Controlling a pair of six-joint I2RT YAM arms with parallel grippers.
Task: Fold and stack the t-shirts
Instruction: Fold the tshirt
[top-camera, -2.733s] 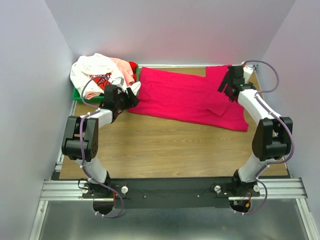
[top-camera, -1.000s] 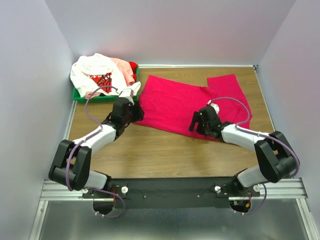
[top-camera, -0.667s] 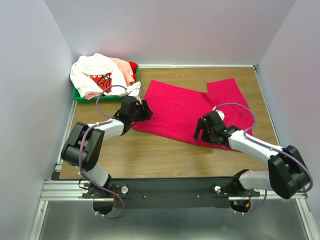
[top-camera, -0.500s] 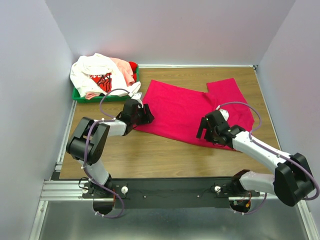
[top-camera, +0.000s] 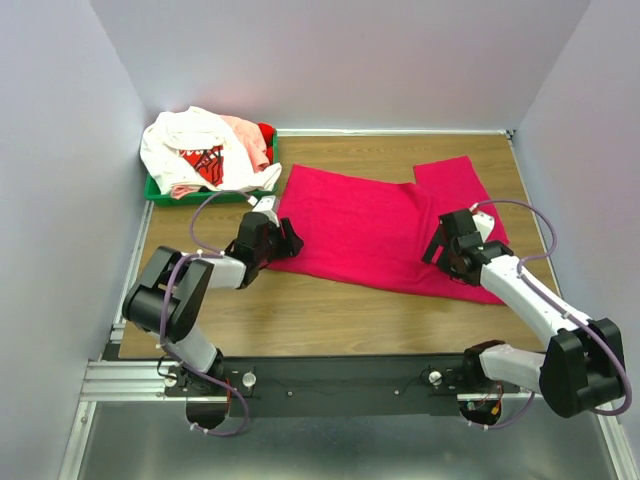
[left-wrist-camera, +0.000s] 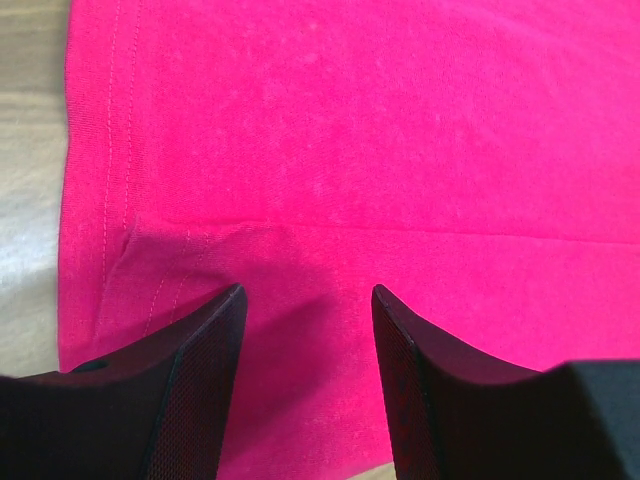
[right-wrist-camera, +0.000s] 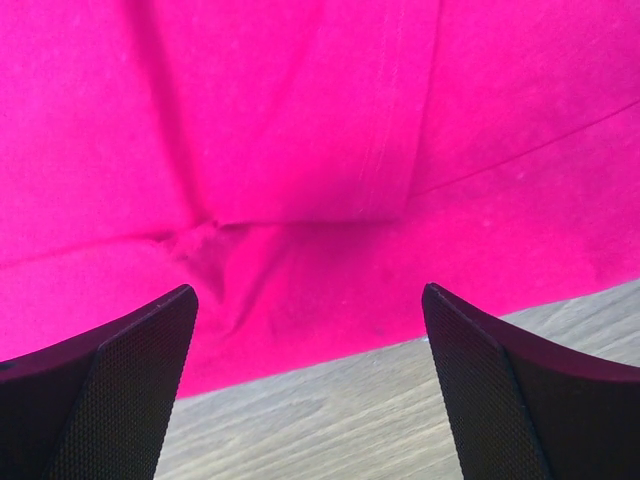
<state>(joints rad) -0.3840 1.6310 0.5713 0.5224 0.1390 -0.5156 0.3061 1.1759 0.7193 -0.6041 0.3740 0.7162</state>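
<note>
A magenta-red t-shirt (top-camera: 380, 222) lies spread flat across the middle of the table. My left gripper (top-camera: 288, 242) hangs open just over the shirt's left corner. In the left wrist view its gripper (left-wrist-camera: 305, 295) has only cloth (left-wrist-camera: 350, 130) under the gap between its fingers, and nothing is pinched. My right gripper (top-camera: 440, 252) stands wide open over the shirt's near right part. In the right wrist view its gripper (right-wrist-camera: 308, 295) frames a sleeve seam (right-wrist-camera: 390, 140) and the hem at the wood. A white printed t-shirt (top-camera: 185, 145), a pale pink t-shirt (top-camera: 245, 130) and a red t-shirt (top-camera: 266, 132) are piled at the back left.
The green tray (top-camera: 160, 190) under the shirt pile sits in the back left corner against the wall. Bare wooden table (top-camera: 330, 305) runs between the spread shirt and the arm bases. Walls close in the left, back and right sides.
My right gripper has moved towards the shirt's near edge and opened wider. My left gripper has shifted slightly along the left corner. The magenta shirt now lies flatter.
</note>
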